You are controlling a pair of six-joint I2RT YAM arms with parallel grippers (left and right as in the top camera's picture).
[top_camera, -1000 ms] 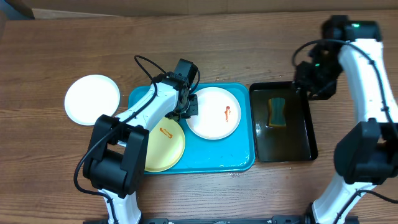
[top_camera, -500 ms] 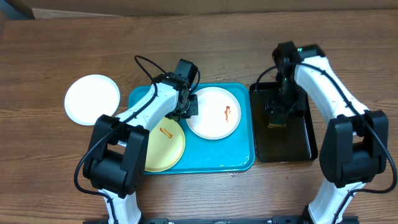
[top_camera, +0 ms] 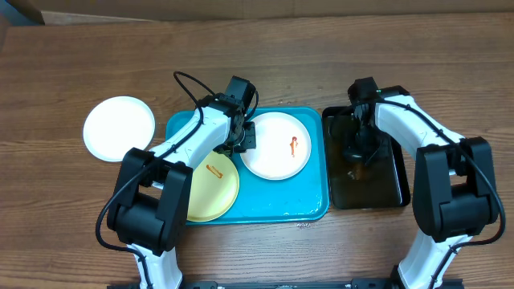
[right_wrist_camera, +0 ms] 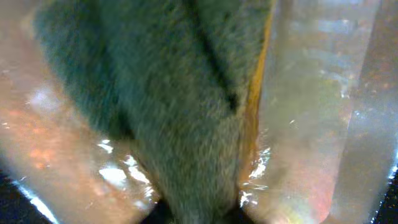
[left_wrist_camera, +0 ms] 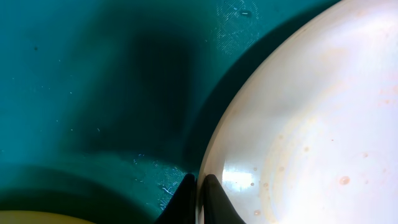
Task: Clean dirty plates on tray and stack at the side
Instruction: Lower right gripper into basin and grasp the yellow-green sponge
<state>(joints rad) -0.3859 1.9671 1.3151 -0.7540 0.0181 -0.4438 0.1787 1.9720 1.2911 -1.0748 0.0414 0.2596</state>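
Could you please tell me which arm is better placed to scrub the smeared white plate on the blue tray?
Right. The right gripper is shut on the sponge in the black tray, beside the blue tray, whereas the left gripper is shut on that white plate at its rim, likely steadying it.

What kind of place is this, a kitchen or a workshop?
Probably a robot test bench staged as a dishwashing spot, not a real kitchen: robot arms at a wooden table, smeared plates on a blue tray, a sponge in a black tray.
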